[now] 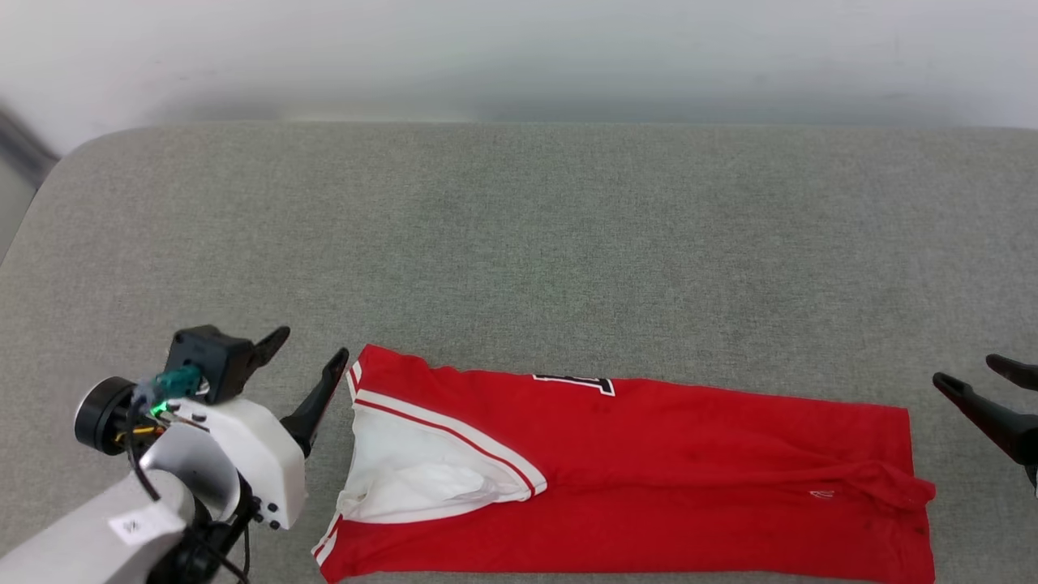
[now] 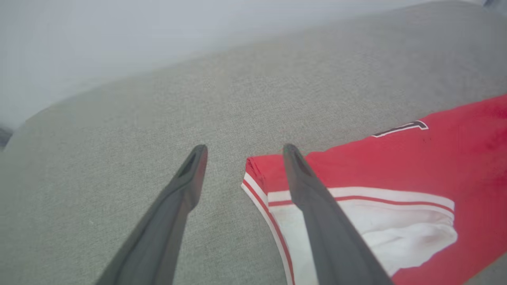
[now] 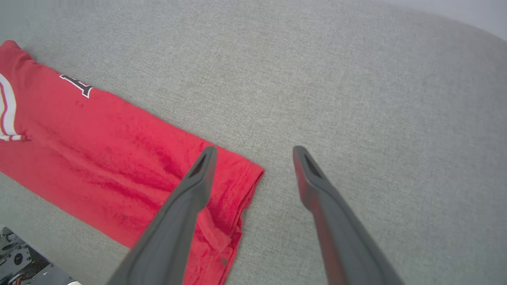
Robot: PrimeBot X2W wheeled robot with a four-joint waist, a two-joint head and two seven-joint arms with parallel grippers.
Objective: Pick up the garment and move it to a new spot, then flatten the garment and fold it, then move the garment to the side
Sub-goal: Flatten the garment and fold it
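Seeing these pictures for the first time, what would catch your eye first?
The red garment, folded into a long strip, lies along the near edge of the grey surface, its white sleeve on top at the robot's left end. The left gripper and right gripper stand open beside its two ends.

Likely a bare test room or lab: a wide grey fabric-covered tabletop [image 1: 568, 227] with rounded far corners stands against a plain pale wall [image 1: 519, 57].

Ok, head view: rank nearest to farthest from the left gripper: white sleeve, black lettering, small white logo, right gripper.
1. White sleeve, just beside the left gripper.
2. Black lettering, far edge of the garment.
3. Small white logo, near the hem.
4. Right gripper, far right.
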